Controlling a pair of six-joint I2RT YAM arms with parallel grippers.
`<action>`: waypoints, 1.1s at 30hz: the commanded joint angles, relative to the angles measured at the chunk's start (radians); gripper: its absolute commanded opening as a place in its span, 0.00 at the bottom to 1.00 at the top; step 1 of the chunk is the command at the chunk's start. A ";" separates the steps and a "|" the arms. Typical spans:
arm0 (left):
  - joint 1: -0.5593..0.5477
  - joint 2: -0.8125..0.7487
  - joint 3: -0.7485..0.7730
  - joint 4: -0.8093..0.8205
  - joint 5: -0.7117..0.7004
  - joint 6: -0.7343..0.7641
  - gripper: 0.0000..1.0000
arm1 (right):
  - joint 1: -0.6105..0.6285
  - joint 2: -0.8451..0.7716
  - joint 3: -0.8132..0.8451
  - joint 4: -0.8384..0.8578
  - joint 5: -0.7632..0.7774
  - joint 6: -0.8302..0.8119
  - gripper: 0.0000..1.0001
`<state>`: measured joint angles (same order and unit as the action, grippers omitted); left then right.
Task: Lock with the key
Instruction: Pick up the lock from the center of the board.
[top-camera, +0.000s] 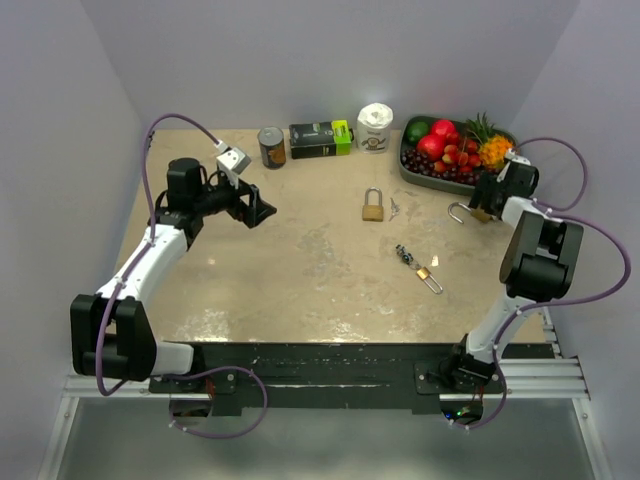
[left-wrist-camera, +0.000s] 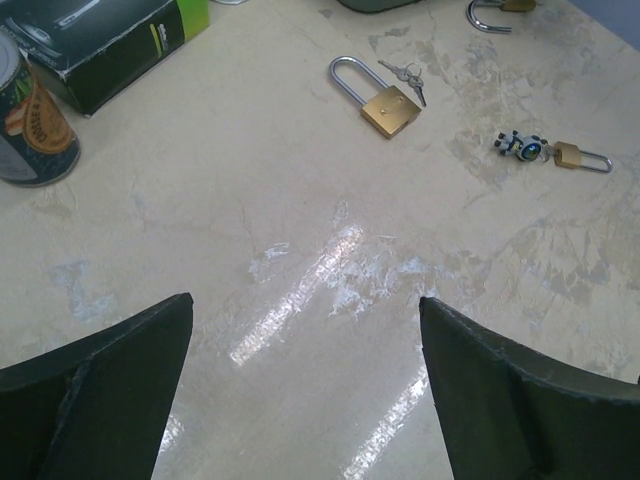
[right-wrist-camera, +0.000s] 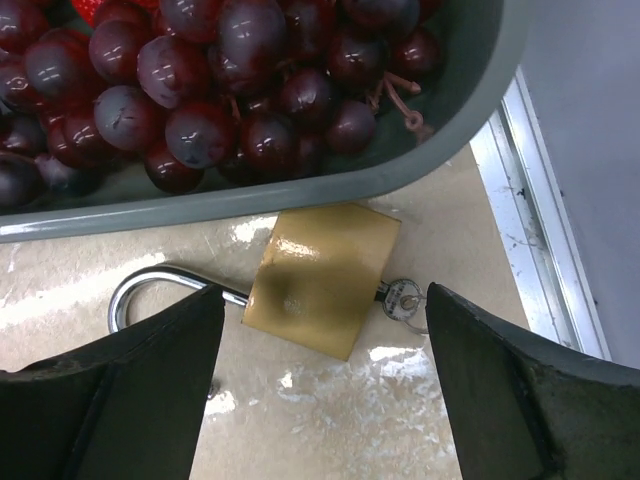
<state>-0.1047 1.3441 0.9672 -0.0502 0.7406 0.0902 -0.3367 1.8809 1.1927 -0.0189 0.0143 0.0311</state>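
A brass padlock (right-wrist-camera: 322, 278) lies on the table against the fruit tray, its shackle (right-wrist-camera: 150, 290) swung open and a key (right-wrist-camera: 403, 298) in its base. My right gripper (right-wrist-camera: 322, 305) is open and hovers over it, one finger on each side, not touching. In the top view this gripper (top-camera: 484, 207) is at the far right, with the shackle (top-camera: 460, 212) showing beside it. A second brass padlock (top-camera: 373, 207) with loose keys (top-camera: 394, 208) lies mid-table. A small padlock (top-camera: 430, 275) with a fob lies nearer. My left gripper (top-camera: 256, 210) is open and empty above the left table.
A grey fruit tray (top-camera: 408, 172) of grapes and fruit stands at the back right, its rim (right-wrist-camera: 300, 200) touching the padlock. A can (top-camera: 271, 146), a dark box (top-camera: 320, 139) and a white tub (top-camera: 375, 128) line the back. The metal table edge (right-wrist-camera: 530, 200) is just right.
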 joint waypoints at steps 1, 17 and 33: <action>0.005 0.009 0.041 -0.002 0.019 0.036 0.99 | 0.008 0.024 0.057 0.041 0.035 0.006 0.83; 0.005 0.001 0.039 -0.013 -0.015 0.046 0.99 | 0.010 0.139 0.177 -0.084 0.018 -0.026 0.75; 0.007 -0.042 0.025 -0.022 -0.024 0.057 0.99 | 0.011 -0.038 -0.016 -0.255 -0.065 0.050 0.57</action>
<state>-0.1047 1.3514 0.9741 -0.0959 0.7174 0.1158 -0.3309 1.9526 1.2503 -0.1745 -0.0208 0.0341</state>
